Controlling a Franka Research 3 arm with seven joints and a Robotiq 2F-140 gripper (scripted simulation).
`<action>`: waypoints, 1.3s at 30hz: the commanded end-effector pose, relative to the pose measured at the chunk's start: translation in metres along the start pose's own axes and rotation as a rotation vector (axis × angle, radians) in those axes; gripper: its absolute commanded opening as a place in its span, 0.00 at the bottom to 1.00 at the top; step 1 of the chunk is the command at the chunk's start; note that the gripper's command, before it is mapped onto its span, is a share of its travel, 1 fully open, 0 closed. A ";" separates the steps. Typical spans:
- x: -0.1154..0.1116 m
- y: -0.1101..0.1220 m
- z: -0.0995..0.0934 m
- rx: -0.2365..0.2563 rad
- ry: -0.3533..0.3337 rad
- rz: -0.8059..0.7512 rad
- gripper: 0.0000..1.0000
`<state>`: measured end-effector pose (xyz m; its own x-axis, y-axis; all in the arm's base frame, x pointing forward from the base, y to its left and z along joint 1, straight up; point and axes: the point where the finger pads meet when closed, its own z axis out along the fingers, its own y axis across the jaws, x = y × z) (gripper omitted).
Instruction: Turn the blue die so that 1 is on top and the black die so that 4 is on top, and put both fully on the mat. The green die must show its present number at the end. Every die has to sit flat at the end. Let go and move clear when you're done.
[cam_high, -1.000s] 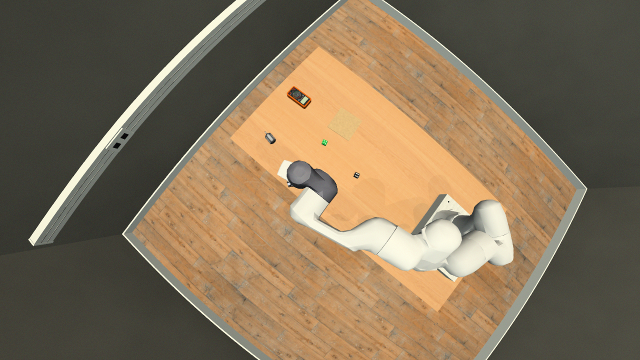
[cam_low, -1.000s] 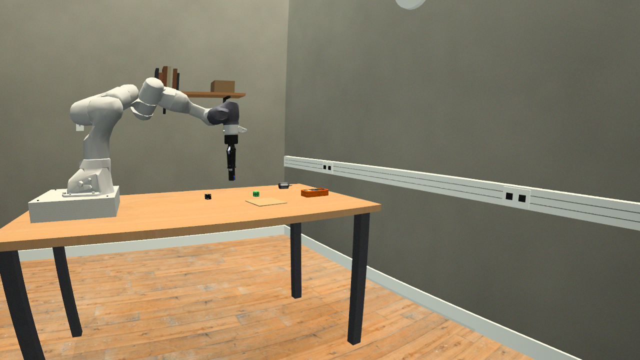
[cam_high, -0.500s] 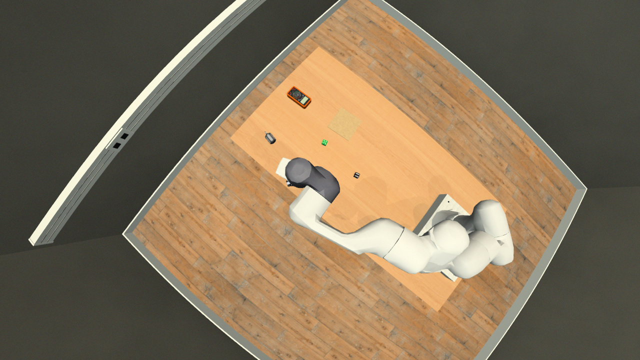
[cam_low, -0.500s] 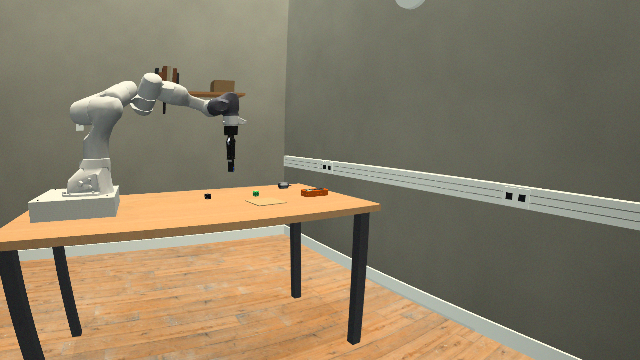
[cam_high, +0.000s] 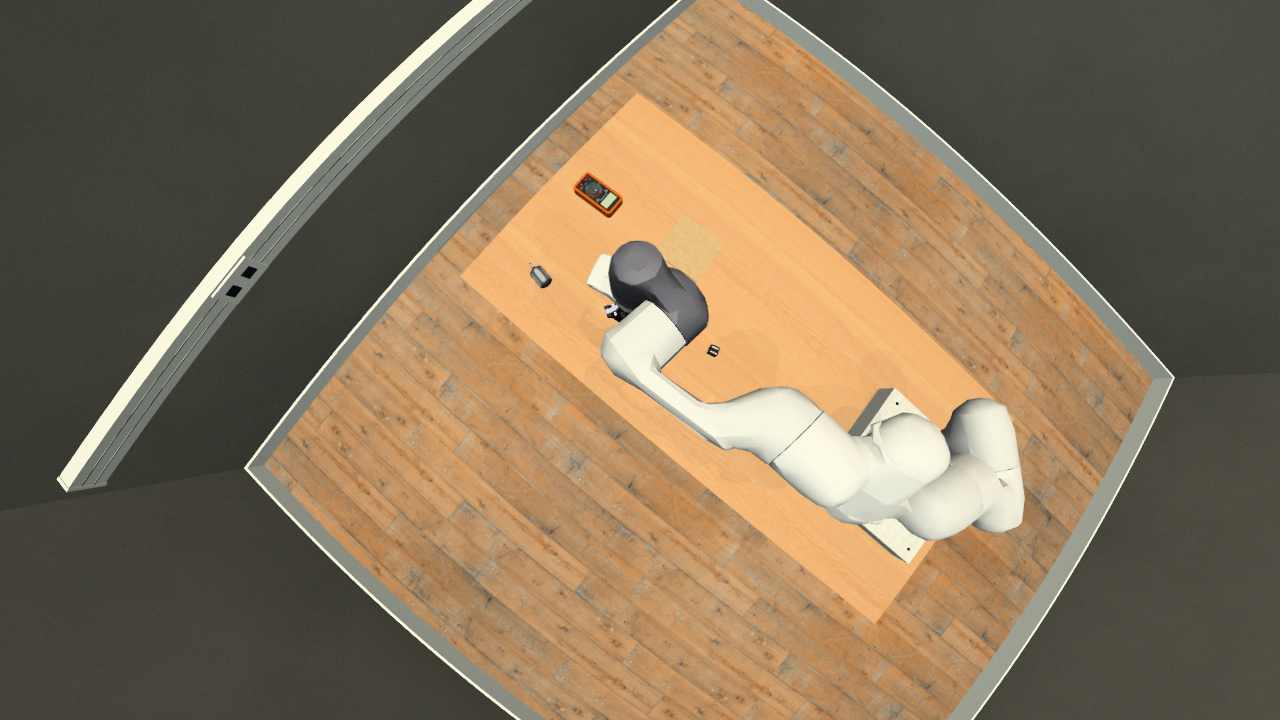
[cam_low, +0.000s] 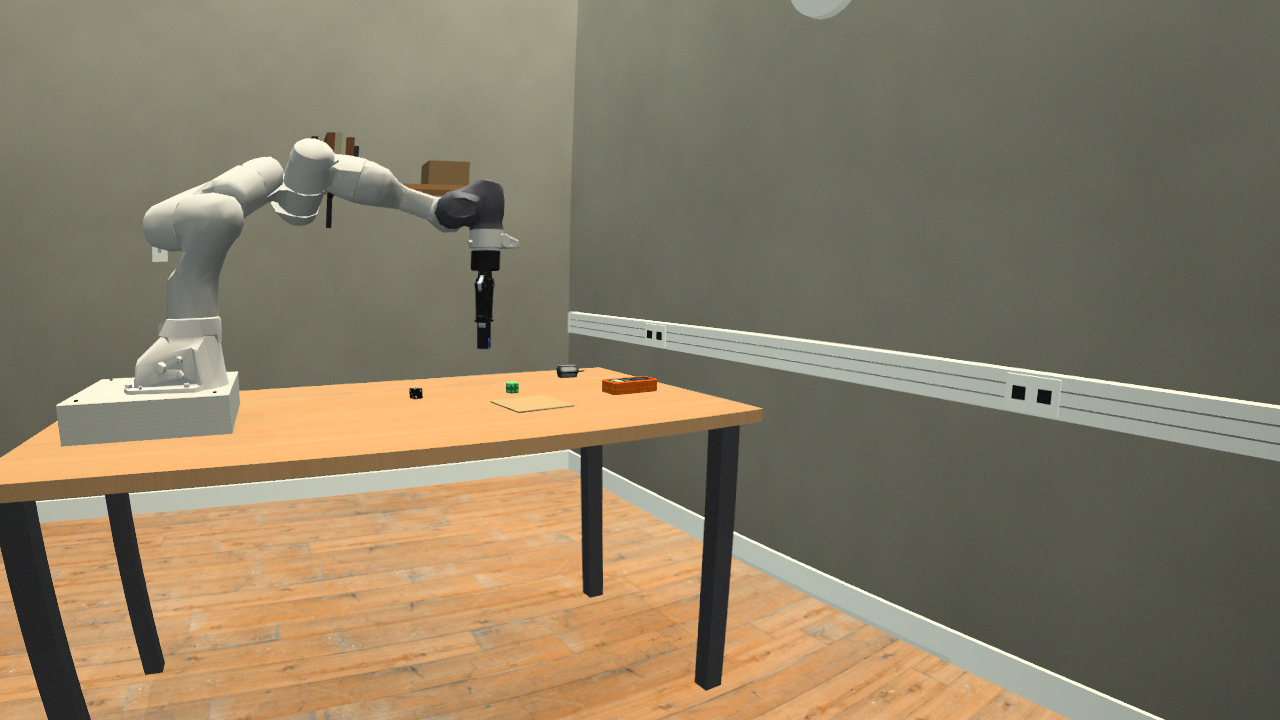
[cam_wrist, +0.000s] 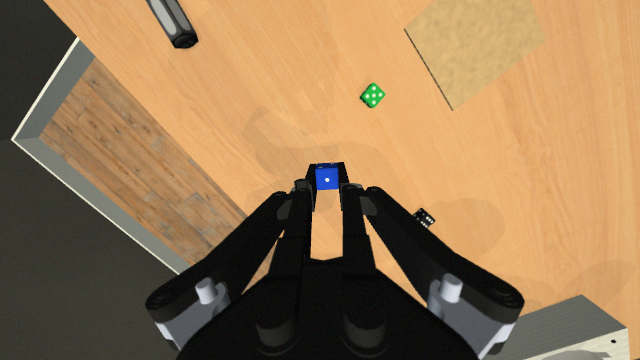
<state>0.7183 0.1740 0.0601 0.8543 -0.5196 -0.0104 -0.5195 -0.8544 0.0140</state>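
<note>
My gripper (cam_low: 483, 344) (cam_wrist: 327, 173) is shut on the blue die (cam_wrist: 327, 183) and holds it well above the table. The blue die's face with one pip looks up toward the wrist camera. The green die (cam_low: 512, 387) (cam_wrist: 372, 95) sits flat on the table beside the mat (cam_high: 696, 240) (cam_low: 532, 404) (cam_wrist: 480, 45), with 5 on top; the arm hides it in the top view. The black die (cam_high: 713, 350) (cam_low: 415, 393) (cam_wrist: 427, 219) sits on the table off the mat, nearer the robot base. Its top looks like 6; a finger link partly covers it in the wrist view.
An orange multimeter (cam_high: 597, 194) (cam_low: 629, 385) lies at the table's far end. A dark grey cylindrical object (cam_high: 539, 275) (cam_low: 567, 370) (cam_wrist: 172, 22) lies near the far corner. The white robot base (cam_high: 895, 402) (cam_low: 147, 420) stands at the opposite end.
</note>
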 end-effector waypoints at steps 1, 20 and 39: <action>0.017 0.017 -0.002 0.015 0.013 -0.174 0.21; 0.086 0.136 -0.003 0.014 0.014 -0.318 0.21; 0.119 0.230 -0.002 0.014 0.015 -0.425 0.21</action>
<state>0.6984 -0.0853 0.0644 0.9745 -0.2240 -0.0120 -0.2240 -0.9746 -0.0003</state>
